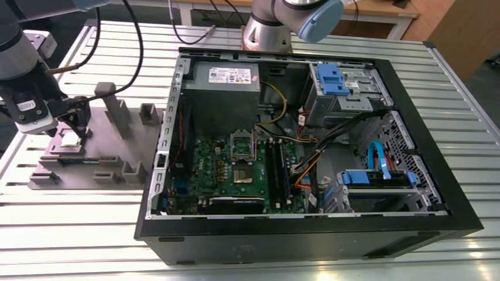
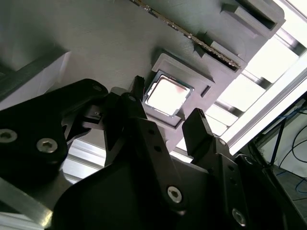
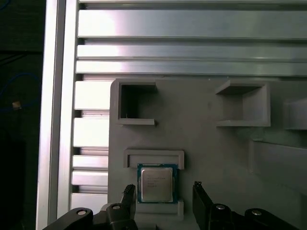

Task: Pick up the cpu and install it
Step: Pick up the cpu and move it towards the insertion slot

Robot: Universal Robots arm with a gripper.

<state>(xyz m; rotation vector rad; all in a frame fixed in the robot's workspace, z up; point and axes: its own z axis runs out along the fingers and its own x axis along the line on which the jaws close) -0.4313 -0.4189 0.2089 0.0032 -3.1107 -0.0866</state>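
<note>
Open gripper over the cpu in the grey plastic tray
The black fingers stand apart, one on each side of the cpu, and nothing is clamped. The chip lies flat in a square recess of the tray, which sits on the exterior view's left of the open computer case.

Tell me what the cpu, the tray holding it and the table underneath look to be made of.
The cpu: a metal top, going by its bright silver sheen; the thin rim looks like circuit board. The tray: matte grey plastic, likely moulded or printed, judging by its dull, uniform blocks. The table: apparently aluminium slats, pale and reflective.
</note>
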